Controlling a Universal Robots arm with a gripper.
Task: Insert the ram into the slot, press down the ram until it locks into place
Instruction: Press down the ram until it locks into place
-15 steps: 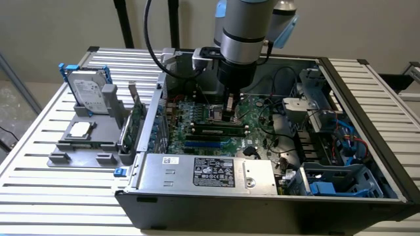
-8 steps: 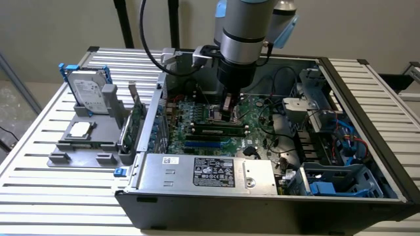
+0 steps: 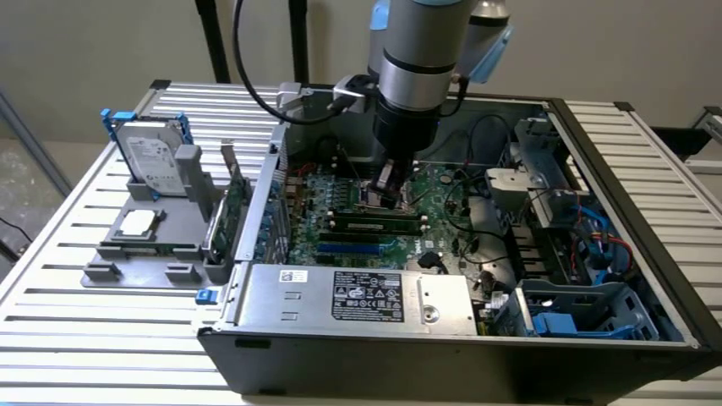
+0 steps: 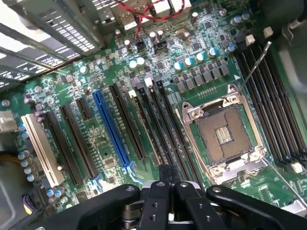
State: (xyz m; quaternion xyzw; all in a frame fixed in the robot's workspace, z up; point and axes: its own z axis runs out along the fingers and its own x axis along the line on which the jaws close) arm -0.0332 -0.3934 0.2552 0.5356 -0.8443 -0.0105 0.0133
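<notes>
One gripper (image 3: 390,196) reaches down into the open case (image 3: 631,338), its tips low over the board. In both views its two fingers (image 4: 158,196) are drawn together, and nothing can be seen between them.

There is one ram (image 3: 370,222). It stands on edge in a slot (image 3: 373,232) just beside the tips, on the side toward the power supply (image 3: 355,296); whether the tips touch it cannot be told.

The exterior view shows what lies outside the case: one grey fixture (image 3: 135,254), well apart from the gripper, carrying one drive (image 3: 155,159), a square chip and an upright green card.

The wrist view (image 4: 169,173) shows the board up close. It has one silver-framed socket (image 4: 225,132) just ahead of the fingers, one blue socket (image 4: 111,129) and one white socket (image 4: 41,151) farther off. Four long black slots (image 4: 268,96) run in parallel on the side of the silver socket away from the blue one, and several more (image 4: 170,129) lie between the two; their exact number is unclear. The ram cannot be picked out there.
</notes>
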